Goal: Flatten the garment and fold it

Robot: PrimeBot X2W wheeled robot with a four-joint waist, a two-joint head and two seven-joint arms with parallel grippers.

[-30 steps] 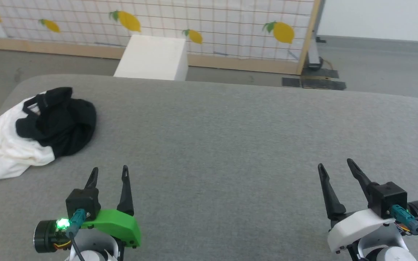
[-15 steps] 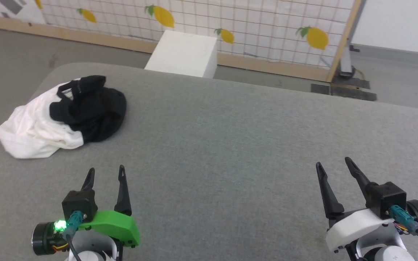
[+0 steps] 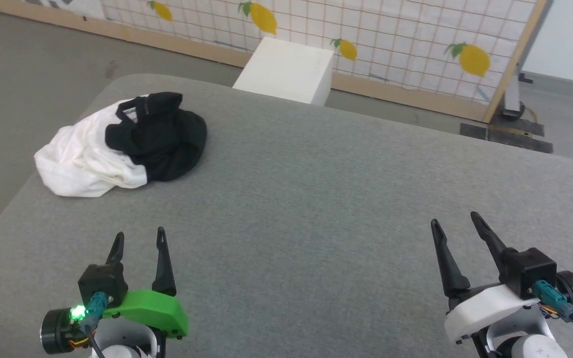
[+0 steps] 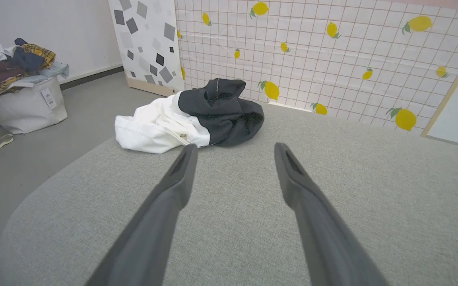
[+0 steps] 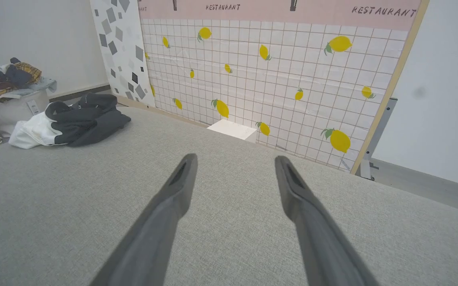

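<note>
The garment point(image 3: 117, 149) lies crumpled in a heap near the far left corner of the grey table point(image 3: 316, 199), white cloth to the left, black cloth on top and to the right. The left wrist view has the garment point(image 4: 189, 119) straight ahead of the fingers; the right wrist view has the garment point(image 5: 66, 123) far off to the left. My left gripper point(image 3: 138, 237) hovers open at the lower left, well short of the heap. At the lower right my right gripper point(image 3: 454, 222) is open and holds nothing.
A white box point(image 3: 286, 69) stands on the floor behind the table, before a lemon-patterned panel point(image 3: 391, 35). A pale laundry bin point(image 4: 22, 107) heaped with clothes sits on the floor to the left of the table. The table's left corner is rounded.
The head camera has swung left, so the garment and the box sit further right in the picture. Both grippers have moved with it and stay open.
</note>
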